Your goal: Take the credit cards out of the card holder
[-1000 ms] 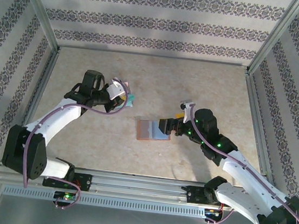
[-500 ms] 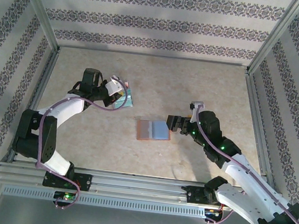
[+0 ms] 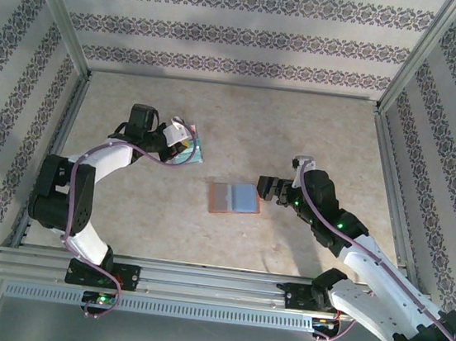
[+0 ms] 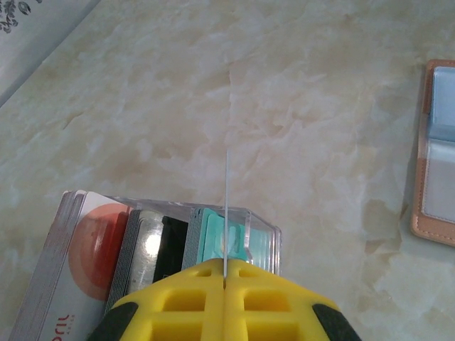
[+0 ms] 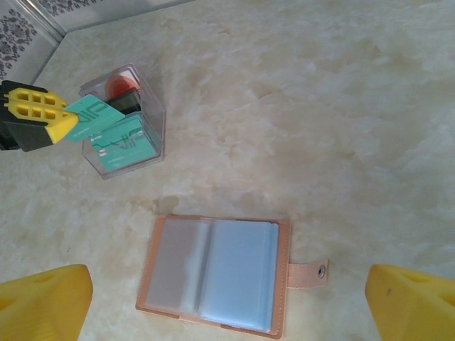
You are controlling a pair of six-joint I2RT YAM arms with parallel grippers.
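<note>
Near the open card holder (image 5: 213, 273), a clear box (image 5: 158, 117) holds credit cards (image 5: 122, 144).

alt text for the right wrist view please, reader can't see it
An open tan leather-look card holder with grey-blue pockets lies flat on the pale marble-look table, snap tab to the right. Beyond it, the left gripper pinches a teal card at a clear plastic box holding more cards.

Overhead view looks down; both nearer wrist views share the card holder (image 5: 213, 273).
</note>
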